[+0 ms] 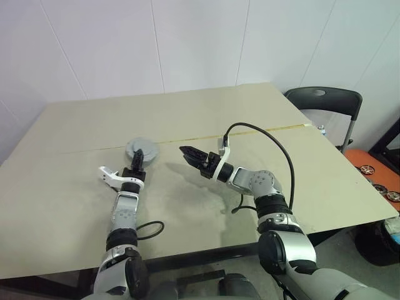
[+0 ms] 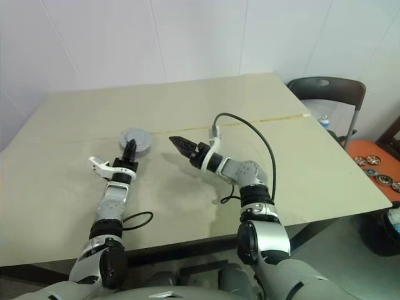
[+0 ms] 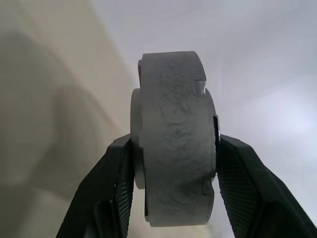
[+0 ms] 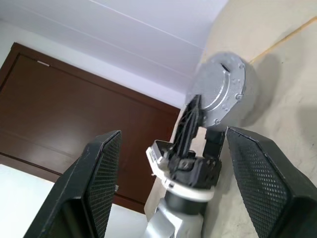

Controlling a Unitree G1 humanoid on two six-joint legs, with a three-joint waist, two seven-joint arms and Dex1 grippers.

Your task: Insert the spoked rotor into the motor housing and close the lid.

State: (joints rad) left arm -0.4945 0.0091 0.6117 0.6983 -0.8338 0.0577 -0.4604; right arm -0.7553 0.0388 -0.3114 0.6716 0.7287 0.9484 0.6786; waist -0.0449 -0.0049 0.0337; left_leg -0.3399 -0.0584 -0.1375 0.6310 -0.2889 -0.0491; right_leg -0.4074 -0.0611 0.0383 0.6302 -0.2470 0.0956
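No text, label, brand, number or sign can be read on anything in these pictures.

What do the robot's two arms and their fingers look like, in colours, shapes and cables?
Both arms are silver-grey segmented tubes with black joint rings. Each ends in a white wrist bracket and a gripper, left gripper and right gripper, with two black, tapered fingers whose inner pads carry a fine grid texture. A black cable arches over the right forearm; another loops on the beige table beside the left arm.
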